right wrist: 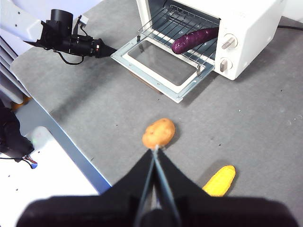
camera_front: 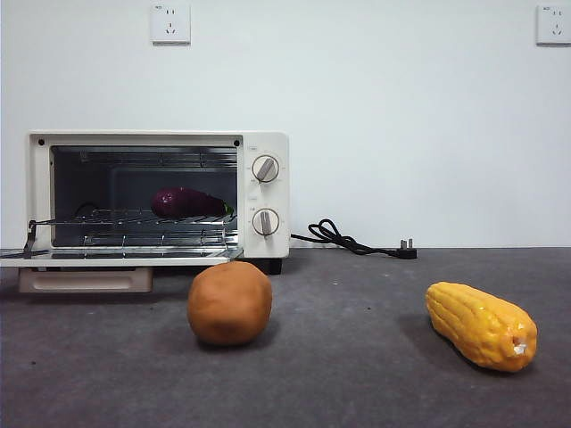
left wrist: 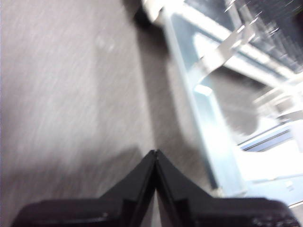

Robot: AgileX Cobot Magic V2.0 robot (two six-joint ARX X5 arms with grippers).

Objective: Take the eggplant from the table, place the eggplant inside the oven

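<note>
Eggplant (camera_front: 186, 202) lies on the wire rack (right wrist: 182, 29) inside the oven (camera_front: 266, 147), whose door (right wrist: 158, 68) hangs open and flat, so by my reading the placing step is done and only clearing away, perhaps shutting the door, is left. Left gripper (left wrist: 155, 152) has its jaws pressed together and holds nothing; the door's edge sits just beside its tips, with the table (left wrist: 71, 94) under them. In the right wrist view this same gripper shows near the door's outer corner. Right gripper (right wrist: 155, 148) is likewise closed and empty, waiting high above the table, with the brown lump (right wrist: 159, 133) below its tips, the corn cob (right wrist: 219, 181) off to one side and the oven well beyond. If the door is to be shut, the left gripper is the nearer one and would need to get under the door's free edge and lift
</note>
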